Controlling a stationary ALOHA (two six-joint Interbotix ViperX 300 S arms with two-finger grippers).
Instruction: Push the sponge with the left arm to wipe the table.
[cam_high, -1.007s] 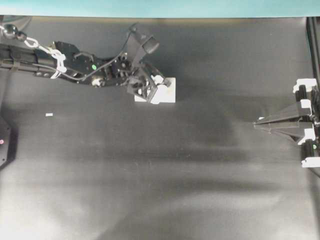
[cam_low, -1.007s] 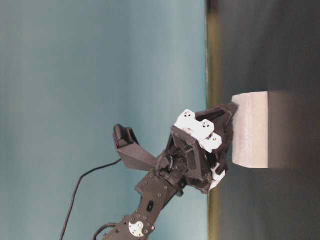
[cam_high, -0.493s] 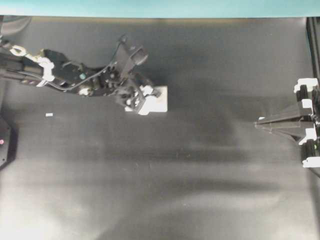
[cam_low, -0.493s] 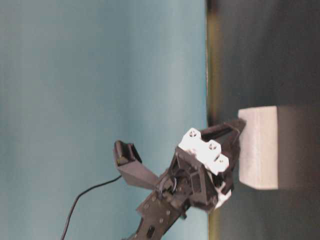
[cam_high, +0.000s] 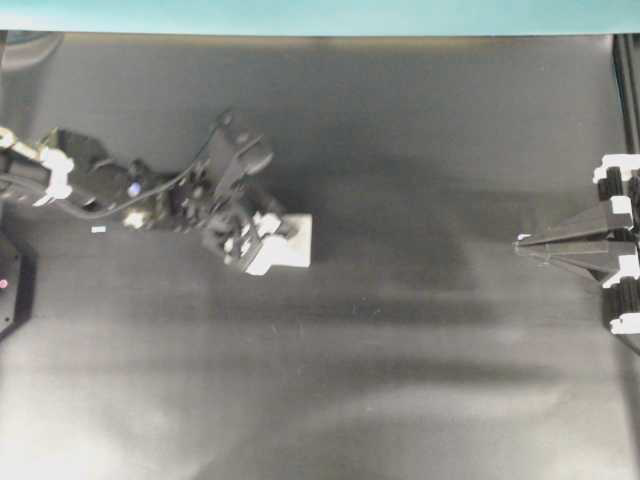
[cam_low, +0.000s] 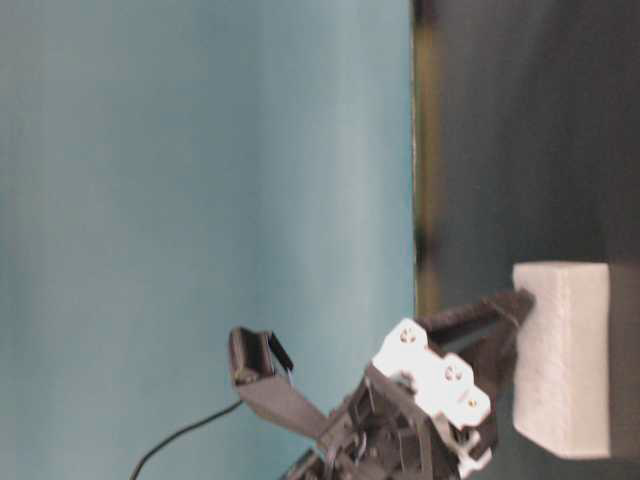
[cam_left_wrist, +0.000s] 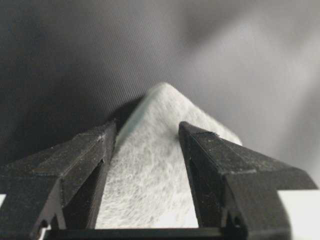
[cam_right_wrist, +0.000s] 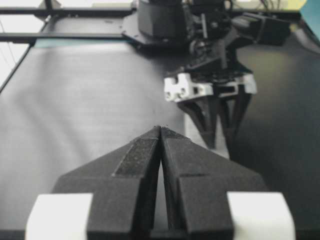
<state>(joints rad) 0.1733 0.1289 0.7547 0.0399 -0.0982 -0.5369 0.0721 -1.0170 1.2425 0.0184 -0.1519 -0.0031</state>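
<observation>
The white sponge (cam_high: 292, 243) lies on the black table (cam_high: 400, 360), left of centre. My left gripper (cam_high: 264, 241) comes at it from the left, tilted down, with its black fingers half open against the sponge. In the left wrist view the sponge (cam_left_wrist: 150, 175) fills the gap between the fingers of the gripper (cam_left_wrist: 147, 127), one corner pointing away. The table-level view shows the fingers (cam_low: 500, 310) pressing against the sponge (cam_low: 565, 355). My right gripper (cam_high: 520, 243) is shut and empty at the far right, pointing towards the sponge (cam_right_wrist: 161, 128).
A teal strip (cam_high: 320, 15) runs along the table's far edge. A small white scrap (cam_high: 98, 229) lies at the left beside the left arm. A dark round object (cam_high: 8, 285) sits at the left edge.
My left gripper has slid the sponge down and to the left in the overhead view, towards the near side. The right arm has stayed almost still.
</observation>
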